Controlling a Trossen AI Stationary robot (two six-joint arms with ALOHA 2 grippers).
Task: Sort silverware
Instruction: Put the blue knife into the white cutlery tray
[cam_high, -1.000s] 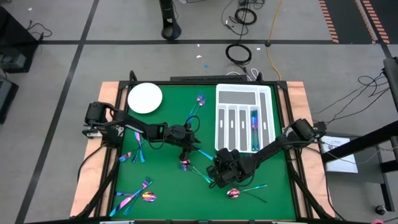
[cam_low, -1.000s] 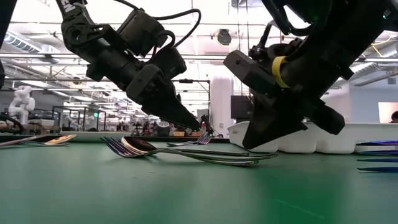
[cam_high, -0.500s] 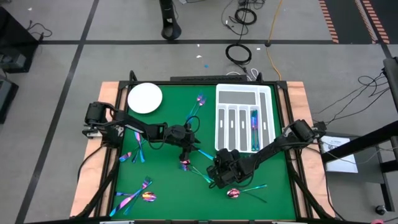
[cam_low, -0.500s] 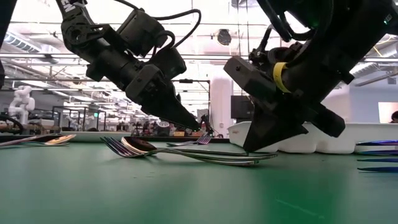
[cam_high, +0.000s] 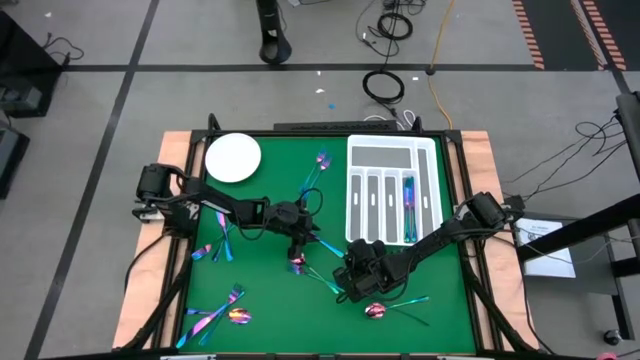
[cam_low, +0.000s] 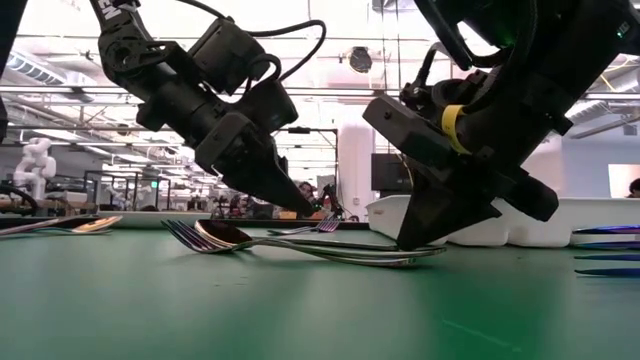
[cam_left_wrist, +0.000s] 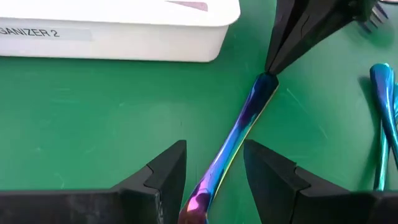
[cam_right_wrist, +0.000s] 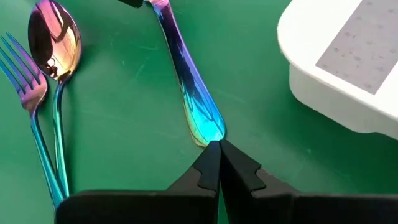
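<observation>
A slim iridescent piece of silverware (cam_left_wrist: 239, 134) lies flat on the green mat near the table's middle; only its handle shows. My left gripper (cam_left_wrist: 214, 180) is open, with one finger on either side of the handle's narrow part. Whether they touch it I cannot tell. My right gripper (cam_right_wrist: 216, 149) is shut at the handle's wide free end. In the low view, both grippers slant down to the mat, the left gripper (cam_low: 305, 208) on the left and the right gripper (cam_low: 410, 238) on the right. A spoon (cam_right_wrist: 53, 43) and a fork (cam_right_wrist: 25, 81) lie on the mat beside the piece. My right gripper sets its shut fingertips (cam_left_wrist: 273, 62) against the rounded wide end of the handle (cam_right_wrist: 206, 130). The fingers slant down from above, roughly in line with the handle. The piece lies flat on the mat.
The white compartmented tray (cam_high: 392, 190) stands at the far right with two pieces (cam_high: 409, 205) in a slot. A round white plate (cam_high: 233, 158) sits at the far left. More silverware lies at the near left (cam_high: 215, 318), the left (cam_high: 222, 240) and the near middle (cam_high: 376, 310).
</observation>
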